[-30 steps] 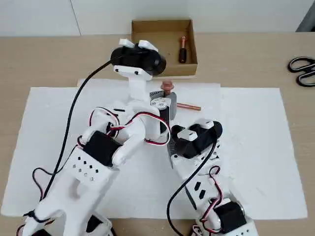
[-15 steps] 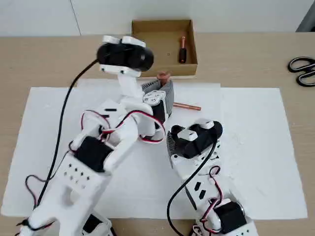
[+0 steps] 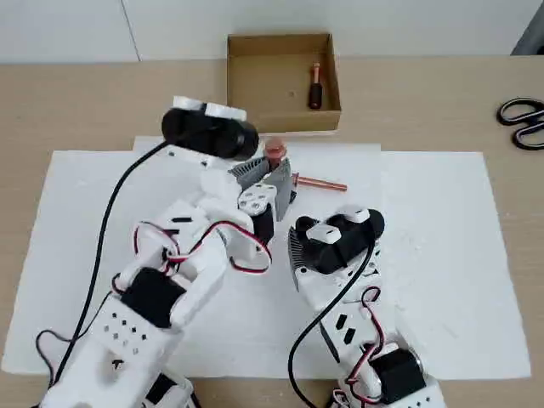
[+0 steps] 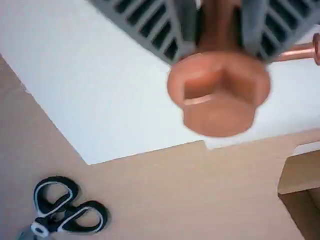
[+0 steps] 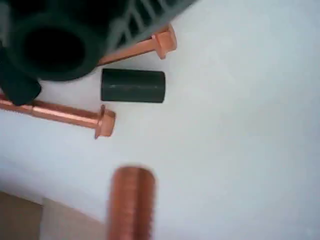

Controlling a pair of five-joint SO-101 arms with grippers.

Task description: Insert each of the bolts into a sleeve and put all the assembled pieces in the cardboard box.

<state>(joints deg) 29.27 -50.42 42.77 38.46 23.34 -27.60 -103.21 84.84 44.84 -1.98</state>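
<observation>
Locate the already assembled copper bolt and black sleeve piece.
In the high view, the copper bolt seated in its black sleeve lies inside the open brown cardboard box, near its right wall, beyond the far edge of the white sheet.

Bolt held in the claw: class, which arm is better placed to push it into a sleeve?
Left, probably: the left claw grips the bolt, raised near the sleeve held in the right claw.
</observation>
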